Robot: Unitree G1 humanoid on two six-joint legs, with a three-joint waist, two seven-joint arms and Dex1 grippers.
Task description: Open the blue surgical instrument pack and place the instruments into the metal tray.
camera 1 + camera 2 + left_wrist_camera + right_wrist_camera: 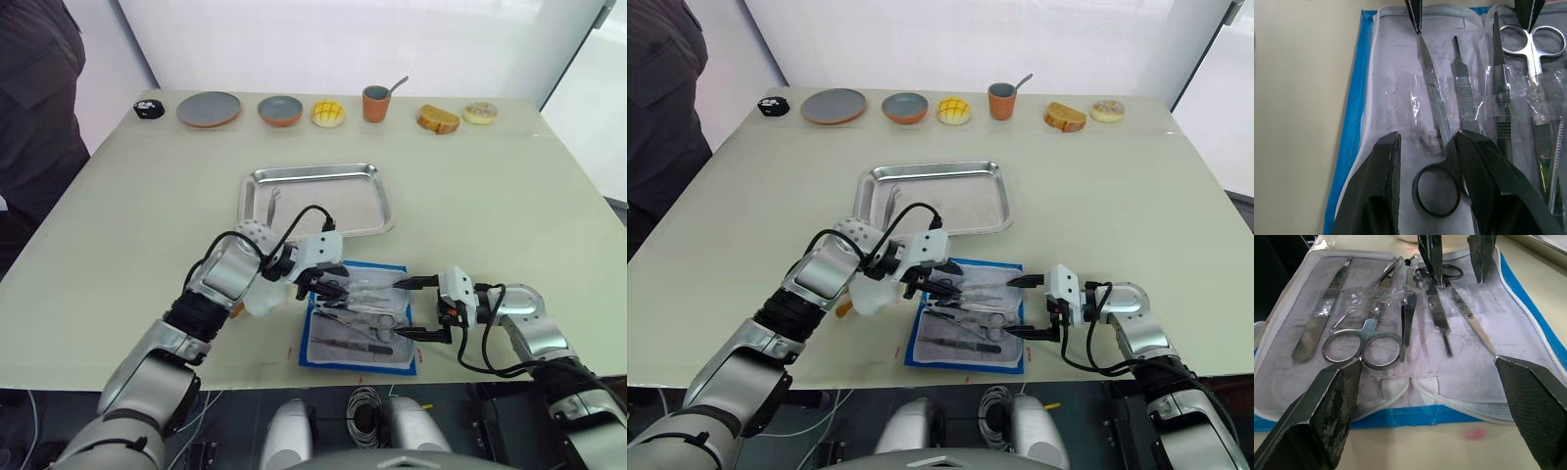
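Observation:
The blue surgical instrument pack (315,338) lies opened flat near the table's front edge, whitish inner face up. Several silver instruments lie in it: scissors (1431,83), slim handles (1463,85), and ring-handled scissors (1364,340). My left gripper (333,287) is low over the pack's far left part, open, its fingers (1386,171) on either side of the scissors' dark ring handle (1436,193). My right gripper (419,309) stands wide open at the pack's right edge, holding nothing. The metal tray (343,201) sits just beyond the pack, with one slim silver tool (276,204) lying at its left side.
A white soft object (867,294) with an orange bit lies under my left wrist. Along the far edge stand a black item (149,109), a grey plate (209,108), a bowl (280,110), a yellow bun (327,114), an orange cup (376,102) and two pastries (438,118). A person (34,108) stands at far left.

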